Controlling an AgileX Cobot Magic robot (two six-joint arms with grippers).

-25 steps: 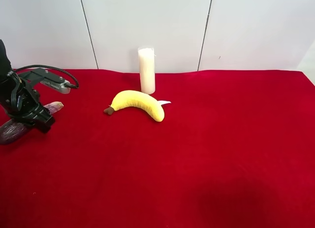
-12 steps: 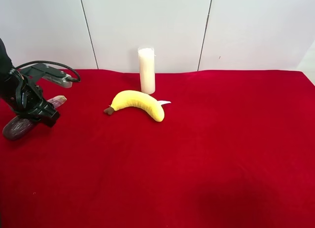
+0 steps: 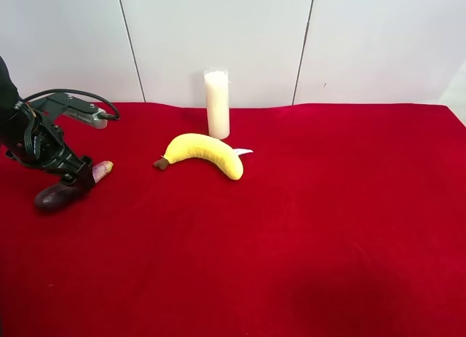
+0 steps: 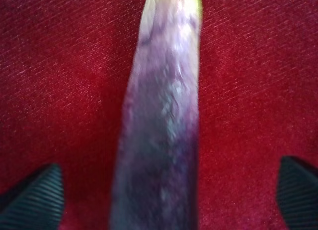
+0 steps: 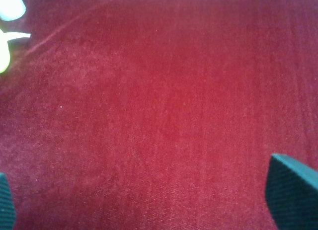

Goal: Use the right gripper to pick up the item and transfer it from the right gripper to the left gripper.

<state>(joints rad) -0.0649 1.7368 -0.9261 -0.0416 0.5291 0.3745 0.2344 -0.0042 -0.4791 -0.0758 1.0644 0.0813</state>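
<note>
**Eggplant released near the left edge of the red cloth**

The left gripper [image 3: 73, 183] was seen spread wide, clasping nothing, with the eggplant [image 4: 161, 125] falling from between its fingertips [image 4: 35, 197] toward the cloth [image 3: 306, 228]. The toy was judged light, smooth, probably slippery; its thicker purple middle was judged the safest hold. The right gripper [image 5: 144, 202] was seen wide apart, empty, over bare cloth.

one high camera, two wrist cameras

the high view looks down across the red table [image 3: 328, 228] toward the wall; both wrist views sit close over that cloth, the left sharing the eggplant [image 4: 161, 130].
</note>
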